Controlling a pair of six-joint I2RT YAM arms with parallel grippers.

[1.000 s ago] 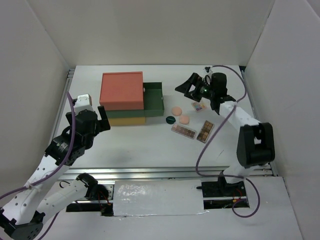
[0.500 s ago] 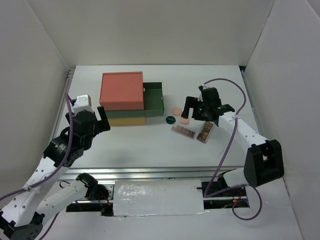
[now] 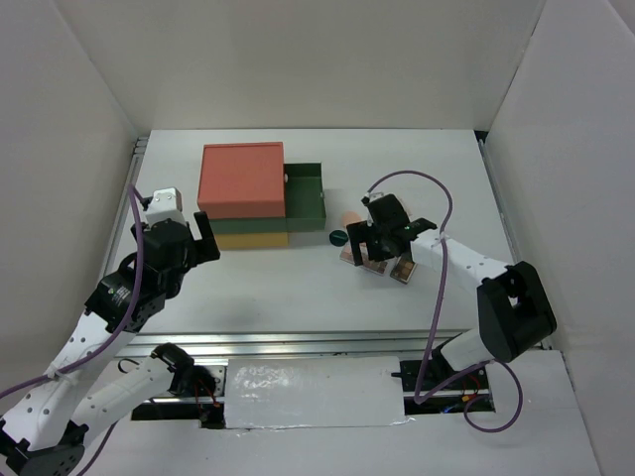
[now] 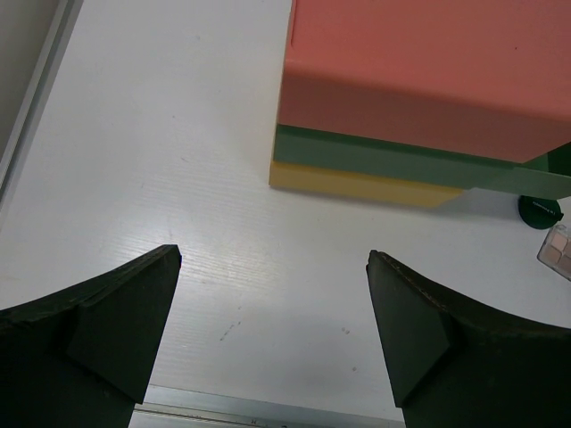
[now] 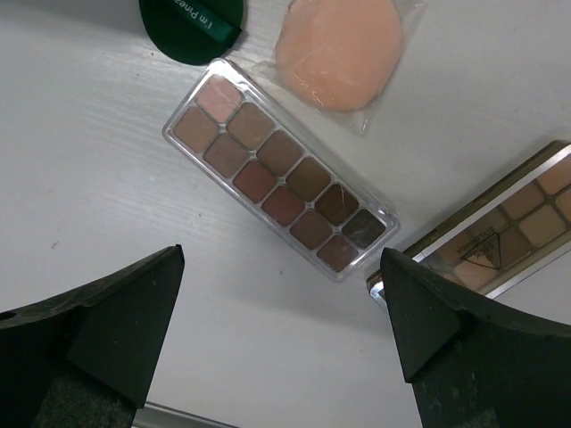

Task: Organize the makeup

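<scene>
In the right wrist view a clear twelve-pan brown palette (image 5: 281, 174) lies diagonally on the white table. A wrapped peach puff (image 5: 339, 45) and a dark-green disc (image 5: 189, 22) lie just beyond it, and a gold-rimmed palette (image 5: 504, 232) is at the right. My right gripper (image 5: 282, 263) hovers open just short of the clear palette's near end, holding nothing. From above, the right gripper (image 3: 363, 256) covers part of that palette, with the disc (image 3: 337, 237) to its left. My left gripper (image 3: 203, 238) is open and empty beside the drawer box (image 3: 241, 178).
The stacked box has an orange top, a green drawer (image 3: 306, 195) pulled out to the right, and a yellow base (image 4: 357, 183). White walls enclose the table on three sides. A metal rail (image 3: 327, 342) runs along the near edge.
The right arm swung from the back right down and leftward over the palettes, staying open. The left arm has not moved.
</scene>
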